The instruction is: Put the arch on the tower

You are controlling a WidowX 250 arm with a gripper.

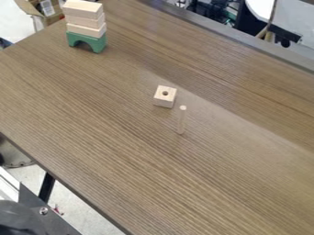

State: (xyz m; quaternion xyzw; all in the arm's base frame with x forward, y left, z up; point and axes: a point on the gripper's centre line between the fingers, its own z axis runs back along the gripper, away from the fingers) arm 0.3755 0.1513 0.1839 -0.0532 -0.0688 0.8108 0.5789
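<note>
At the table's upper left corner stands a stack with a green arch (89, 40) as its lowest piece, its opening facing down onto the tabletop. Several pale wooden blocks (84, 18) lie flat one on another above the arch, slightly offset. Near the middle of the table sits a small wooden cube (165, 97) with a round hole in its top face. Just right of the cube and a little nearer the camera, a thin wooden peg (182, 120) stands upright, apart from it.
The brown wood-grain table (122, 147) runs diagonally, its near edge sloping from the left side down to the bottom. A metal plate with dark parts (46, 213) is at the lower left, beyond that edge. Cables and equipment lie past the far edge; a cardboard box (27, 7) is at upper left.
</note>
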